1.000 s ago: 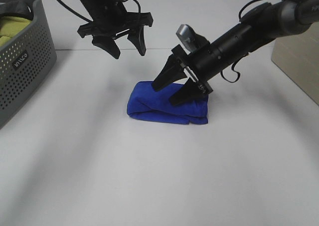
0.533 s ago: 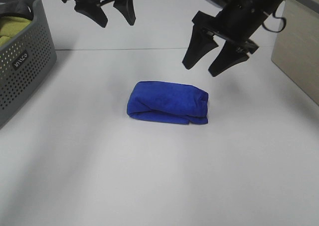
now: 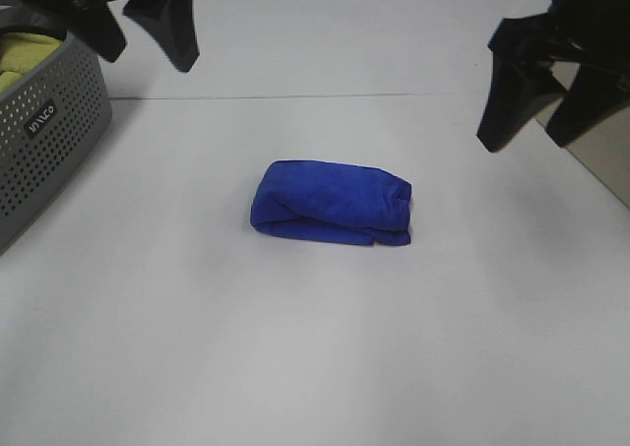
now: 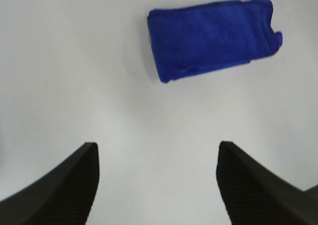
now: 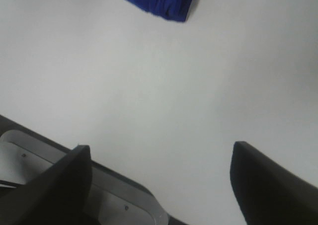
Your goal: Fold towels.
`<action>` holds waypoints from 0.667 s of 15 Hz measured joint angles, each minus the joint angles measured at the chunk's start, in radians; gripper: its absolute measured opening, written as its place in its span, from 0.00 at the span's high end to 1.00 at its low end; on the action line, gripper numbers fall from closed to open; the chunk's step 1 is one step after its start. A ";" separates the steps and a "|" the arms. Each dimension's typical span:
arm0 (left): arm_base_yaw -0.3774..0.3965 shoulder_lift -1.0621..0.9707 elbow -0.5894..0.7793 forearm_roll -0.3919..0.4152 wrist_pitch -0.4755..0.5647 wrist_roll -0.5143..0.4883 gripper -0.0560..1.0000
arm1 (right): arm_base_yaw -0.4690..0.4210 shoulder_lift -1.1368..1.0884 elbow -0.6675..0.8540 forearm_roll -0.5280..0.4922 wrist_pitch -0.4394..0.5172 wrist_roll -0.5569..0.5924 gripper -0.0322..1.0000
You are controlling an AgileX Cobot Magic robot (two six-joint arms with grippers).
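Observation:
The royal-blue towel [image 3: 332, 203] lies folded into a small thick bundle on the white table, near the middle. It shows whole in the left wrist view [image 4: 213, 36] and as one corner in the right wrist view [image 5: 159, 0]. My left gripper [image 3: 148, 34] is open and empty, raised at the far left, well away from the towel. My right gripper [image 3: 538, 121] is open and empty, raised at the far right. Neither touches the towel. Its white tag is not visible.
A grey perforated basket [image 3: 49, 131] stands at the left edge with a yellow-green cloth [image 3: 25, 54] inside. A beige box [image 3: 596, 160] stands at the right edge. A grey edge [image 5: 114, 200] shows in the right wrist view.
My right gripper left the towel, rose and swung out to the right. My left gripper rose and moved left. The folded towel stayed where it was.

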 joint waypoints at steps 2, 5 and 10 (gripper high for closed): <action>-0.048 -0.166 0.186 0.044 -0.001 -0.048 0.34 | 0.000 -0.123 0.158 -0.003 0.001 0.011 0.24; -0.103 -0.395 0.474 0.062 0.000 -0.117 0.34 | 0.000 -0.315 0.390 -0.030 0.004 0.044 0.24; -0.125 -0.857 0.938 0.051 -0.033 -0.122 0.34 | 0.000 -0.763 0.722 -0.105 0.006 0.046 0.24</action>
